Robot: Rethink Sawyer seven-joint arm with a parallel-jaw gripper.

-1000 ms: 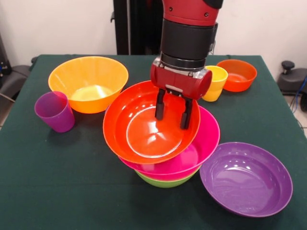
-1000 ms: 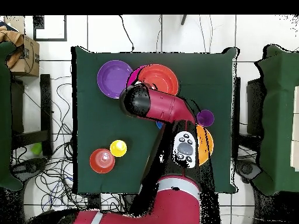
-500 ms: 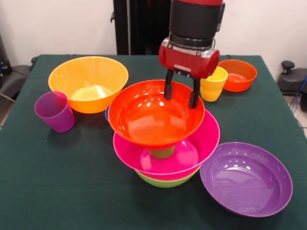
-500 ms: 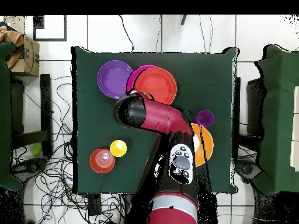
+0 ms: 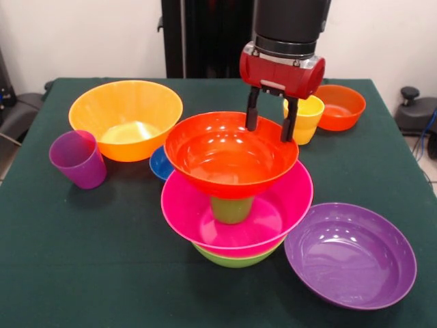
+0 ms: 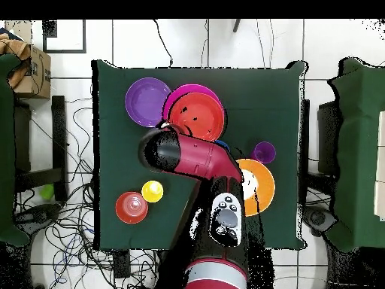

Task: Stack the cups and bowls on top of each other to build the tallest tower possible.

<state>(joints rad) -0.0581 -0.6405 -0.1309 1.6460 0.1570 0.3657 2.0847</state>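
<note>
The tower stands mid-table: a lime green bowl [image 5: 232,258] at the bottom, a pink bowl [image 5: 276,217] in it, a green cup [image 5: 231,208] upright inside that, and a large red-orange bowl [image 5: 229,156] level on the cup. My gripper [image 5: 270,124] hangs open just over that bowl's far rim, with nothing between its fingers. A yellow cup [image 5: 307,117] stands right behind it. From overhead the red-orange bowl [image 6: 197,114] shows over the pink rim [image 6: 177,94], and the arm hides the gripper.
A large orange bowl [image 5: 126,116] and a purple cup [image 5: 78,158] stand at the left, with a small blue bowl [image 5: 162,164] beside the tower. A purple bowl [image 5: 350,254] lies near right. A small red-orange bowl [image 5: 339,106] sits far right.
The red-orange bowl went from tilted against the pink bowl to level on the green cup. My gripper rose out of it and drew back over its far rim.
</note>
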